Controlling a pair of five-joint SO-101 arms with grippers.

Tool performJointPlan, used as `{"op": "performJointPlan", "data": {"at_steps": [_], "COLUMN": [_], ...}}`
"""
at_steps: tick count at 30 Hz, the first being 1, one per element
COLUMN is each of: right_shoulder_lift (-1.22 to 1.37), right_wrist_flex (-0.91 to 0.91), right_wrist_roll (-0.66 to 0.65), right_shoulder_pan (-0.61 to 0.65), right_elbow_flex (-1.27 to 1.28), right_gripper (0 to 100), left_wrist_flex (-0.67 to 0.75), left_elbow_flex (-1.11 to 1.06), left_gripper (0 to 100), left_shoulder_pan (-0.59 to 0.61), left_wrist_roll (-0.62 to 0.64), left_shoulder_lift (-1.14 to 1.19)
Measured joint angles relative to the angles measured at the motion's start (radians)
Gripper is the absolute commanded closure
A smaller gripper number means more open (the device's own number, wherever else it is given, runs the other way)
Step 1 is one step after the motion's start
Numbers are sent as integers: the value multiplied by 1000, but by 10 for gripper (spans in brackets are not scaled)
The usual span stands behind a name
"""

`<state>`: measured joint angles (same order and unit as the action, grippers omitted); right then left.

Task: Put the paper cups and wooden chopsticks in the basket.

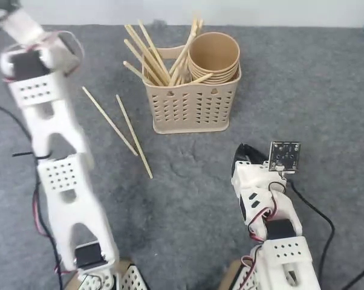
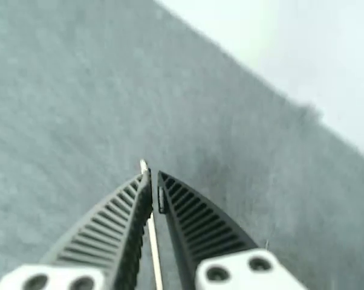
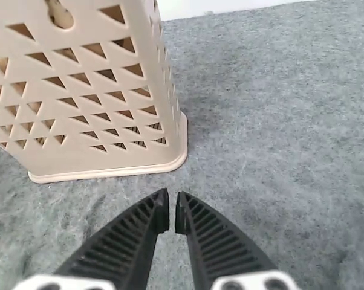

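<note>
Left tool [image 2: 153, 178] up at the far left corner, pinched narrow on a held chopstick [image 2: 152, 241] — the basket [image 1: 191, 106] is well off to its right.

That stick runs straight out along the jaws, tip just past them. One loose chopstick [image 1: 108, 119] and a second loose chopstick [image 1: 133, 136] lie side by side on the grey counter [image 1: 188, 205] between left arm and basket, slanting far-left to near-right — the left arm is nearer. The basket holds the stacked paper cups [image 1: 214, 54] and a sheaf of chopsticks [image 1: 150, 54]. The right tool [image 3: 172, 211], nearly closed on nothing, sits near the basket's front wall.
</note>
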<state>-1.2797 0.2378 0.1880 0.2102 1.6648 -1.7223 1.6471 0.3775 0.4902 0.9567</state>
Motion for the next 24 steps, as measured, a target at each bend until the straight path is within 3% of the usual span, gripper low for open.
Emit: {"op": "performJointPlan", "data": {"at_steps": [10,15,19,24], "right_shoulder_lift": [0,0,0,0], "right_wrist_flex": [0,0,0,0], "right_wrist_roll": [0,0,0,0], "right_shoulder_pan": [0,0,0,0], "right_elbow_flex": [0,0,0,0], "right_gripper": [957,957,957,957], "left_wrist_flex": [0,0,0,2], "left_elbow_flex": [0,-43,-265,-750], "left_gripper": [989,989,989,988], "left_shoulder_pan": [44,44,44,-12], "left_wrist_roll": [-8,-78,-123,-167], "left_shoulder_lift": [-259,-471,-690,-1033]}}
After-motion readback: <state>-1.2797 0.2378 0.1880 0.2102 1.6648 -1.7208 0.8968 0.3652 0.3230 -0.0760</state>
